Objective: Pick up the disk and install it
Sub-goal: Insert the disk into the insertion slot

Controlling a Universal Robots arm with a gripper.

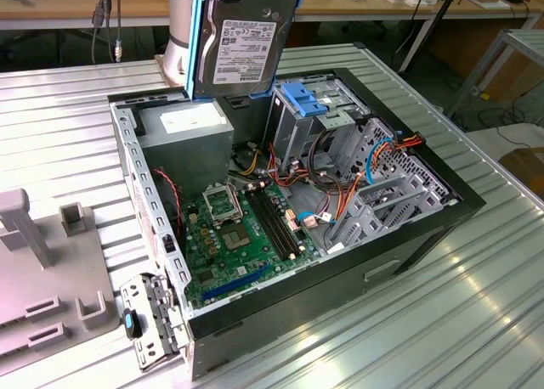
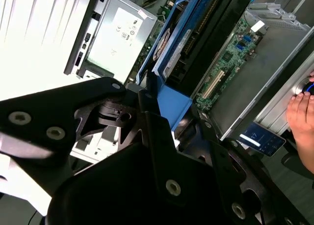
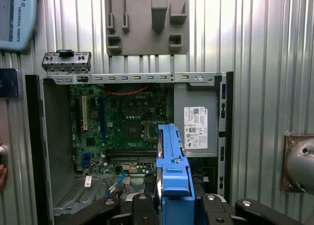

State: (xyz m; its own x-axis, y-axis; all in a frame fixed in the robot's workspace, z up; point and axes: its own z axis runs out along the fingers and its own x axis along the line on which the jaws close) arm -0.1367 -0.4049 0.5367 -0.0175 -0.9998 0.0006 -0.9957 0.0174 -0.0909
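Exterior view: the disk, a flat dark-grey hard drive in bright blue plastic rails, hangs upright in the air over the far end of the open black computer case. It is near the silver drive cage but not in it. Not installed yet, by my read. Steer clear of the orange and blue cables.

Second wrist view: the gripper is clamped on the disk's blue end tab, the drive pointing down at the green motherboard. A person's hand sits off to the side, away from the case; watch it.

First wrist view: the disk is edge-on, just beside the grey power supply box, jaws closed on either side. Go slow, hold it square, don't let it tilt.
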